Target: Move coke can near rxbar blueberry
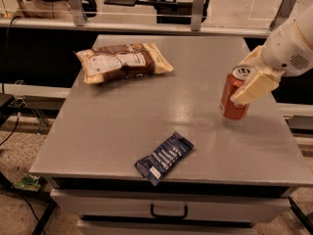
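1. Grey and smooth, the metal table (122,131) stands among dim railings and carries three things, well apart.
2. At its right edge the cream gripper (240,86) is clamped around the coke can (229,101), one blocky finger across the front and the other behind the rim.
3. That grip near the top tilts the red cylinder slightly; whether its base touches the table is unclear.
4. Towards the front edge lies the rxbar blueberry (164,157), a flat, dark blue, crinkly wrapper, well apart from the can, so I judge the carry unfinished.
5. Farthest back-left rests a puffy tan-and-brown snack bag (123,61), out of the likely path.
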Tool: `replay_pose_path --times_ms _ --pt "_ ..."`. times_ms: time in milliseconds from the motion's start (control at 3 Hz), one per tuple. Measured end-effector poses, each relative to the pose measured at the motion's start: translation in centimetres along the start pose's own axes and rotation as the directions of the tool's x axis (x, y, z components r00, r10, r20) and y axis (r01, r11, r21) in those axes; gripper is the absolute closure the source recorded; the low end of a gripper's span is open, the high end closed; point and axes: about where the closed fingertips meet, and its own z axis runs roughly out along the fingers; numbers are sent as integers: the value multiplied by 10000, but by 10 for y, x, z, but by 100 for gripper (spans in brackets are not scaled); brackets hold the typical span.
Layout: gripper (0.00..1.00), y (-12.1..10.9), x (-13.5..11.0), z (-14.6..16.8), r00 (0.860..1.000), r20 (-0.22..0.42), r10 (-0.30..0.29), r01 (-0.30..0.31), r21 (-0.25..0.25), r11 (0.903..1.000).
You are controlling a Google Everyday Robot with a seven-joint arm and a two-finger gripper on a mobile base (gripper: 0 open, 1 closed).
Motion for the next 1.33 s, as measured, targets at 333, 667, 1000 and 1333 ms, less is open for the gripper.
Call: replay_pose_path --times_ms 333,667,1000,1333 --pt "100 40 -7 1 9977 214 -638 645 -349 9973" --pt "100 62 -7 4 9944 307 -1012 1030 -661 9925" --pt "82 77 -4 12 9922 359 -1193 1225 -1052 9869" --pt "61 86 -4 19 9896 486 -1351 1404 -1299 9815"
